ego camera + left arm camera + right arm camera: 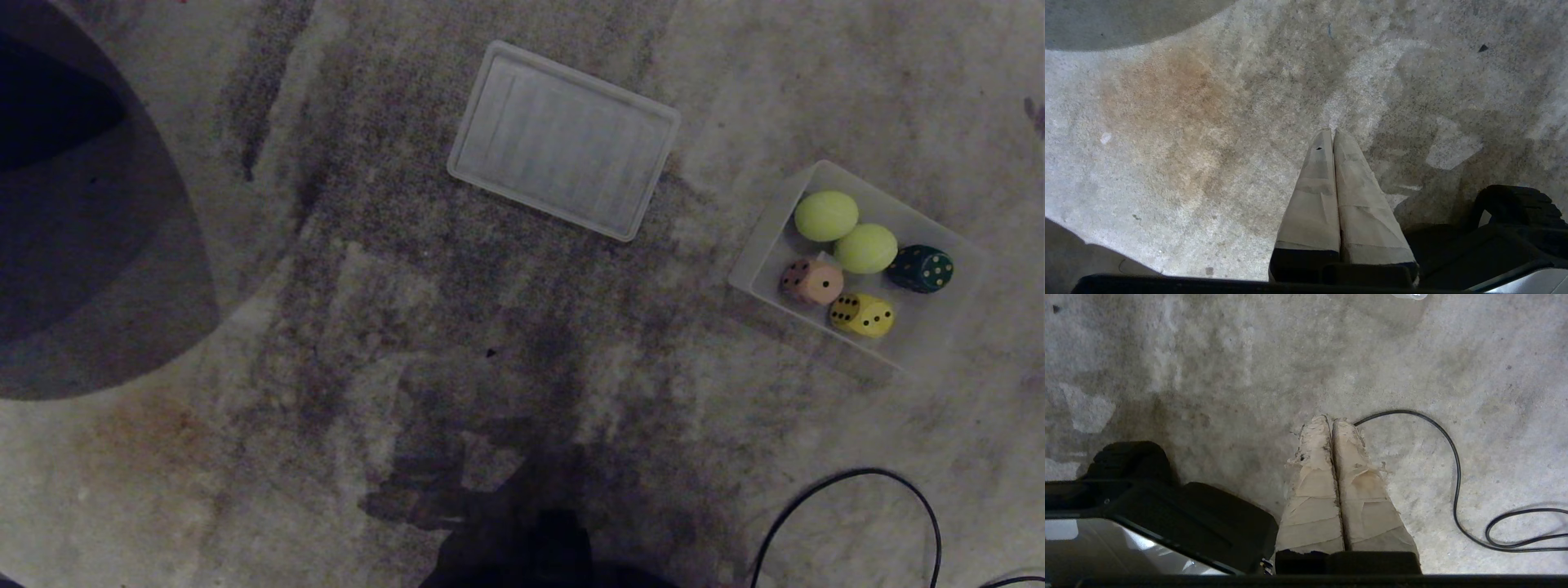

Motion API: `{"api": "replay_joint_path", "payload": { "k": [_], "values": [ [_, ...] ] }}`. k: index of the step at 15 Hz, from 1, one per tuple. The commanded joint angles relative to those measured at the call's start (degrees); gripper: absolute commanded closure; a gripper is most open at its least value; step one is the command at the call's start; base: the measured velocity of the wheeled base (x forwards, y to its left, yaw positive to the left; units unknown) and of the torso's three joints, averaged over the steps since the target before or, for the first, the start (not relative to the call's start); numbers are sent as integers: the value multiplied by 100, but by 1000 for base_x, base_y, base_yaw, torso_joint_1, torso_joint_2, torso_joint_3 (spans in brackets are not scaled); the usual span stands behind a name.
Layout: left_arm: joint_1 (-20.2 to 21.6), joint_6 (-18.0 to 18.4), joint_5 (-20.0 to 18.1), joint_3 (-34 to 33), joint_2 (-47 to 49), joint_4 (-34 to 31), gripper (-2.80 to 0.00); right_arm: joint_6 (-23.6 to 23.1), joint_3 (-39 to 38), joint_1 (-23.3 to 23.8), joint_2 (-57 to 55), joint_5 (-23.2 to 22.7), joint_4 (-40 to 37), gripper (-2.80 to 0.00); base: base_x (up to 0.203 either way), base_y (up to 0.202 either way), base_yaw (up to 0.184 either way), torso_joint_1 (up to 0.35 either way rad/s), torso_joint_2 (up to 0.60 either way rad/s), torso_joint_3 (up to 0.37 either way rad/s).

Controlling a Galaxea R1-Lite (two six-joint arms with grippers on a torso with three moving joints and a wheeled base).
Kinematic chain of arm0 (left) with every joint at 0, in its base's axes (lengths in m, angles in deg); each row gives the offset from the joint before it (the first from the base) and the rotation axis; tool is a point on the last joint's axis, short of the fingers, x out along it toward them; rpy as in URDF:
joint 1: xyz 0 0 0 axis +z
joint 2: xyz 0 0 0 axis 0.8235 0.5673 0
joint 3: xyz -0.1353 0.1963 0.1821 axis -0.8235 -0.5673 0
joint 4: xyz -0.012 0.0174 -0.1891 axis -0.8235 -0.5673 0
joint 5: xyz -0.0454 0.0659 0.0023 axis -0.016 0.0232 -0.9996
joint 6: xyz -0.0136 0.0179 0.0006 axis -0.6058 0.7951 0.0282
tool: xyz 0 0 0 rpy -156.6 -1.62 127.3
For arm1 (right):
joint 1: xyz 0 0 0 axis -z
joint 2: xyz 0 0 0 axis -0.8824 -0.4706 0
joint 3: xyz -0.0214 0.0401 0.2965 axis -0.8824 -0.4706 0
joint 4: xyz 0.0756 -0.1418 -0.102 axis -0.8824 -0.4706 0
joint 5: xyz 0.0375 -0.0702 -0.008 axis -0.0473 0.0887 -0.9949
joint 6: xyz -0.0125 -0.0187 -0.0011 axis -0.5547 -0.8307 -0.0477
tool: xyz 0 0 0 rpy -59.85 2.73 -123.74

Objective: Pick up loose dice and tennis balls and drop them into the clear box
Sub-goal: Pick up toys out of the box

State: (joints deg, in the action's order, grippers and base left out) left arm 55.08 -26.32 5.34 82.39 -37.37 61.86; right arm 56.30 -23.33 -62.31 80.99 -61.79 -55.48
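**Check the floor before calling it done**

My right gripper [1331, 422] hangs over bare stained carpet with both taped fingers pressed together and nothing between them. My left gripper [1333, 134] is the same: pinched flat, empty, parked over the carpet. Neither arm shows in the head view.

The clear box [763, 245] sits on the carpet to my right front. Inside it I count 2 tennis balls [826, 216] touching each other, a pinkish-beige die [812, 281], a yellow die [862, 314] just beside it, and a dark green die [921, 269] against the far wall. That is 3 dice; I see no red die anywhere in these views, inside or out.

So the step, as I judge it, is a check. I should scan the carpet around the ribbed lid panel [563, 140] and along the black cable [1455, 473] for anything loose. If a piece turns up, I would spread my fingers well before descending, since a die or ball is wide, and close across flat faces, not corners. I should release low over the box so nothing bounces out.
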Motion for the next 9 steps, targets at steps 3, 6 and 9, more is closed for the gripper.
{"api": "replay_joint_path", "payload": {
  "k": [3,6,9],
  "values": [
    [0,-6,3,-9,9,0,0,32,0,3,29,11,-14,0,0,0,0,0,0,0],
    [0,73,-14,-9,9,-9,0,32,-2,3,29,11,-14,0,0,0,0,0,0,0],
    [0,64,-14,-9,9,0,0,32,-8,3,29,11,-14,0,0,0,0,0,0,0]
  ]
}}
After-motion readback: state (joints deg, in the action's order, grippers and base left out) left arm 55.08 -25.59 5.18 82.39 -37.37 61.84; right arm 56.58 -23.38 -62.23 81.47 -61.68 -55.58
